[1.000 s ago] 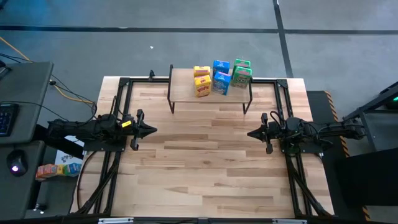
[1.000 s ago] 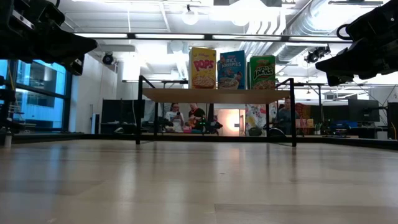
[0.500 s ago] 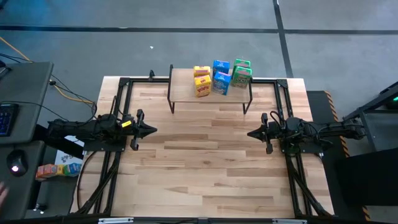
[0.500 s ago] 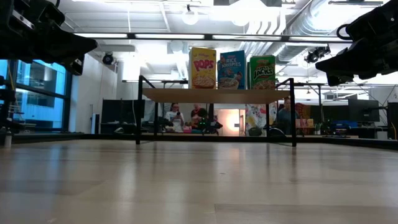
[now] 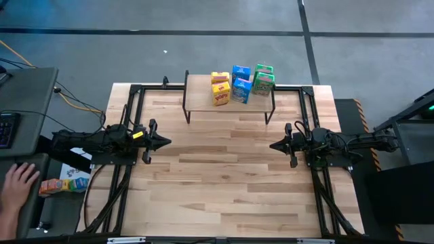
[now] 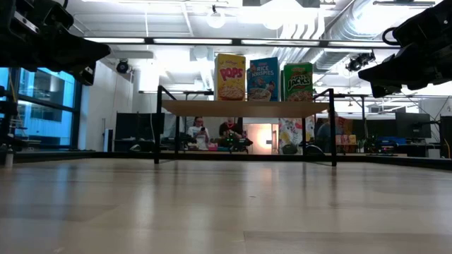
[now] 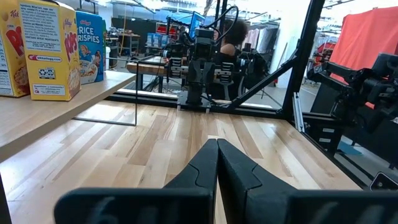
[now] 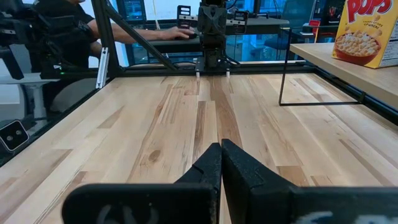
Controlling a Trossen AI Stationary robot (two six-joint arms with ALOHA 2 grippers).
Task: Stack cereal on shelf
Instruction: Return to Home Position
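Note:
The shelf (image 5: 203,95) stands on its thin black legs at the middle of the table's far edge. Several cereal boxes stand upright on its light wood top: yellow (image 5: 220,89), blue (image 5: 239,83) and green (image 5: 263,79). The low view shows the yellow (image 6: 230,76), blue (image 6: 263,78) and green (image 6: 298,82) fronts side by side. My left gripper (image 5: 166,141) hovers shut at the table's left side, pointing level toward the right. My right gripper (image 5: 272,144) hovers shut at the right side, facing it. Both are well short of the shelf and hold nothing.
A wide stretch of bare wood tabletop (image 5: 224,176) lies between the two grippers and in front of the shelf. A person's hand (image 5: 17,183) rests on the desk left of the table, near some small coloured boxes (image 5: 64,184). People sit in the room behind (image 6: 226,130).
Both arms have kept still and the boxes have not moved. A person's hand has come into the high view at the lower left, beside the table.

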